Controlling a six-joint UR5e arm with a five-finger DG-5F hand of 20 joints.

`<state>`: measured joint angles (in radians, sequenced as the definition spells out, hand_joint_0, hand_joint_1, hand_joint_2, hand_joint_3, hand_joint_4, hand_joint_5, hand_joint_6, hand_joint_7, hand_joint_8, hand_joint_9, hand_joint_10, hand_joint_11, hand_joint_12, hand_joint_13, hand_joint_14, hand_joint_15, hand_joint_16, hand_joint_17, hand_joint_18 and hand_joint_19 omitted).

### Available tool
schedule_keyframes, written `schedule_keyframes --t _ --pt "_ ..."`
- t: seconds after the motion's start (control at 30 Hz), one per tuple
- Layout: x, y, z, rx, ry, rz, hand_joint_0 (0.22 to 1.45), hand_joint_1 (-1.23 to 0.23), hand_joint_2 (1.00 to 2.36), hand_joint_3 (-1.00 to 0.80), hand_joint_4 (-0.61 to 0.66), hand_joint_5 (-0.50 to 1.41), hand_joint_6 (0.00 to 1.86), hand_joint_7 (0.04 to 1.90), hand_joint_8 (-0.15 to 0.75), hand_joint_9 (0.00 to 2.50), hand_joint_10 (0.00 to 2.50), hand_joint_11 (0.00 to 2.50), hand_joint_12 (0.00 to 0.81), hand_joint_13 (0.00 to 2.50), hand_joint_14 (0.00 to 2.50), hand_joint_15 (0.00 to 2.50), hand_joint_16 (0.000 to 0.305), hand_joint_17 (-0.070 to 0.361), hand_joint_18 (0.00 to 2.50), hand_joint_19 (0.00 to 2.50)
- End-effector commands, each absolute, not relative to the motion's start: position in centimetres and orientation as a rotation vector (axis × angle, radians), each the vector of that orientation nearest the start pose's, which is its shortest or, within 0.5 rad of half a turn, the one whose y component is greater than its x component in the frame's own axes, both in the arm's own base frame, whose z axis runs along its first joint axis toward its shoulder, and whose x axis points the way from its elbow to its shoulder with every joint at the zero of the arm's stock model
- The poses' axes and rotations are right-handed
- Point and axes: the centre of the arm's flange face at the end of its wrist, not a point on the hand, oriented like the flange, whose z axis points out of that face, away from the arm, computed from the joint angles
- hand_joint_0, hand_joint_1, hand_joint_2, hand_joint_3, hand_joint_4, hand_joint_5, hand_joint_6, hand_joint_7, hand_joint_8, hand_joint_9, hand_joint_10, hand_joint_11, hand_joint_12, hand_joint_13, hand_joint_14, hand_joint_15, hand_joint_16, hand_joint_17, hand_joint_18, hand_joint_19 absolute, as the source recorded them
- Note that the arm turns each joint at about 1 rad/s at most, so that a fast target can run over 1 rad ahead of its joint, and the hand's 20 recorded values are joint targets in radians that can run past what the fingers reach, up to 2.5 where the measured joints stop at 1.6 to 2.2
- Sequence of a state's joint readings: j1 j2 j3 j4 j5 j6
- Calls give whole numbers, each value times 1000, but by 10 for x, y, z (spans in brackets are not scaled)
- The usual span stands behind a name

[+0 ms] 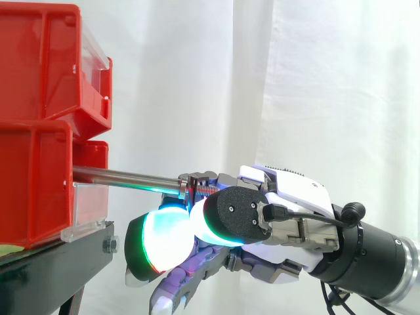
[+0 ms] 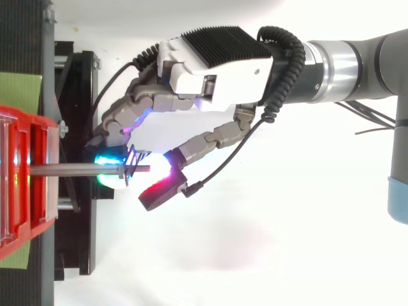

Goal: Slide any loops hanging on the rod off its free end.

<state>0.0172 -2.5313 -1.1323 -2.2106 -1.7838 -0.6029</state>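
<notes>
A thin steel rod [image 1: 125, 176] sticks out level from the red bins [image 1: 36, 184] toward the right, and its threaded free end [image 2: 144, 168] lies inside my hand. A small thin dark loop [image 2: 130, 160] hangs on the rod just short of that end. My hand [image 2: 210, 76] reaches in from the right with its fingers curled round the rod's tip. One glowing fingertip [image 1: 161, 239] sits under the rod on the bin side of the loop. The thumb pad [image 2: 162, 188] sits at the free end, so the loop is pinched between them.
The stacked red bins stand on a black stand [image 1: 59, 262] at the left. A white curtain [image 1: 315, 85] hangs behind. Beyond the rod's end, toward the right, there is open space apart from my own arm [image 2: 357, 64].
</notes>
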Motion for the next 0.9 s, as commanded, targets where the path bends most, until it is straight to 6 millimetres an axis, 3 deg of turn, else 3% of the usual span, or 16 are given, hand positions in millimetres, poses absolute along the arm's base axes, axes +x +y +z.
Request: schedule_keyframes --t 0.0,0.27,0.57,0.87 --pt "819 -98 159 377 1170 990 603 -655 1027 -47 84 -207 890 902 292 832 7 226 287 943 8 229 43 97 931 412" --pt "815 -100 172 370 1200 996 603 -653 1027 -50 88 -207 891 900 293 835 7 226 290 948 10 236 43 97 934 419" --pt "808 -103 166 387 1288 945 602 -653 1026 -51 89 -207 891 901 295 846 7 234 293 959 8 232 43 97 937 418" --pt "797 -103 183 384 1331 924 602 -652 1026 -50 91 -207 890 904 295 853 8 248 291 965 8 236 43 97 944 420"
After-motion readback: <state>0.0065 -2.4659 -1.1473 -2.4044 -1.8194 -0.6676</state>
